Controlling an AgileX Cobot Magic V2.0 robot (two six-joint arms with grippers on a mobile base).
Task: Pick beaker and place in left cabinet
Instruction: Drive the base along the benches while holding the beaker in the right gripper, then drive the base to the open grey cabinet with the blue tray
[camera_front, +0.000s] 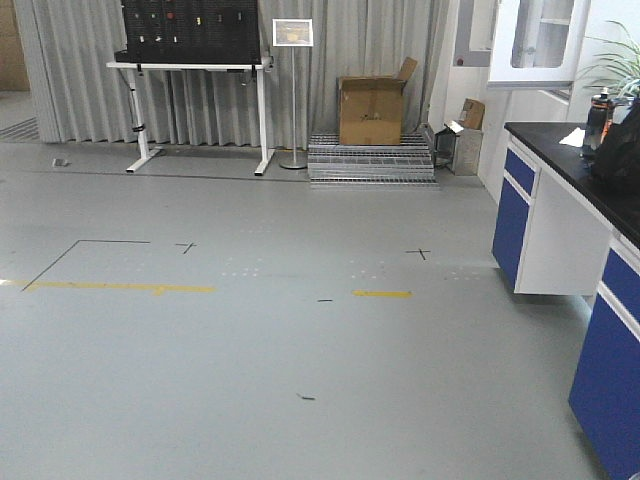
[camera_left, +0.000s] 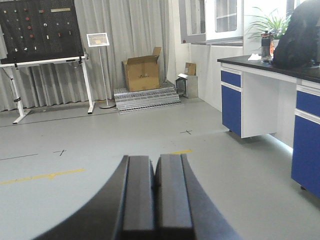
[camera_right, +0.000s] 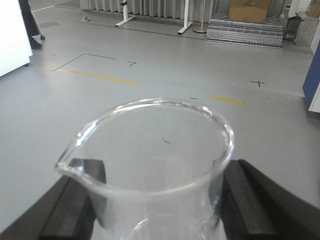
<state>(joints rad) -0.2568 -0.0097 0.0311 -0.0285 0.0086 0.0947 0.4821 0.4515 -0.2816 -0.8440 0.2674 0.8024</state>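
The beaker (camera_right: 150, 170), clear glass with its spout pointing left, fills the lower part of the right wrist view. My right gripper (camera_right: 155, 200) is shut on the beaker, one dark finger (camera_right: 70, 210) on each side of it, and holds it above the grey floor. My left gripper (camera_left: 155, 195) is shut and empty, its two pads pressed together over the floor. No gripper shows in the front view. The left cabinet's grey shelves are out of view; only white wall cabinets with glass doors (camera_front: 535, 40) show at the right.
A lab bench with blue doors and black top (camera_front: 570, 230) runs along the right, with a dark bag (camera_front: 618, 140) and bottle on it. At the back stand a white table with a black pegboard (camera_front: 190, 60), a sign stand (camera_front: 293, 90), a cardboard box (camera_front: 372, 108) and metal grates.
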